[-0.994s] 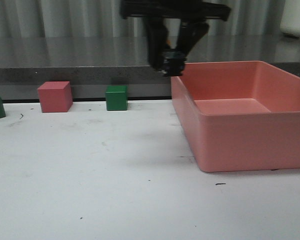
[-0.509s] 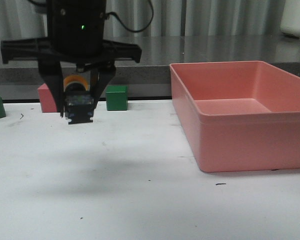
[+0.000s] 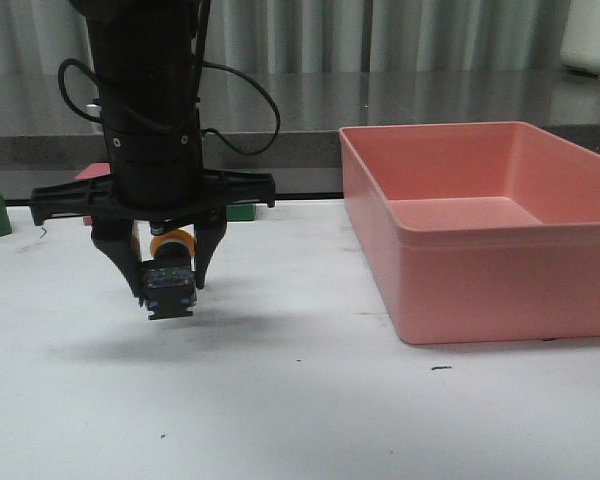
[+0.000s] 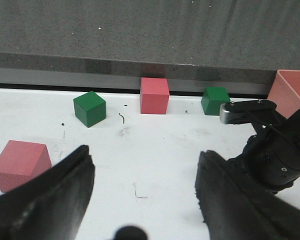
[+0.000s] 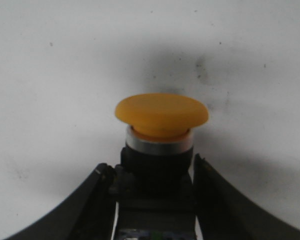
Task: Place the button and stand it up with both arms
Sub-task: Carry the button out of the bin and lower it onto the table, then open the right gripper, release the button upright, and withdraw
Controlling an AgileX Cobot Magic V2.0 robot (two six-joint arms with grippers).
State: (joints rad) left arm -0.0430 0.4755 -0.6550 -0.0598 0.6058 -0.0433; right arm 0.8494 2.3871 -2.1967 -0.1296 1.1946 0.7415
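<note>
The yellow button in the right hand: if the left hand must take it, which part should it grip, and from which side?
Probably the yellow cap and the collar of the button. The right hand already clamps the dark base from both sides, so only the cap end stands clear. The left hand, open, should close across the collar on the two sides left uncovered.

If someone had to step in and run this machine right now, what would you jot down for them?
Right gripper: shut on the button, holding it by its dark base just above the white table, left of the pink bin.
Left gripper: open, holding nothing, facing the cubes.
Done: button picked up and carried over open table.
Left: set it down and stand it upright, probably with the left gripper helping.
</note>
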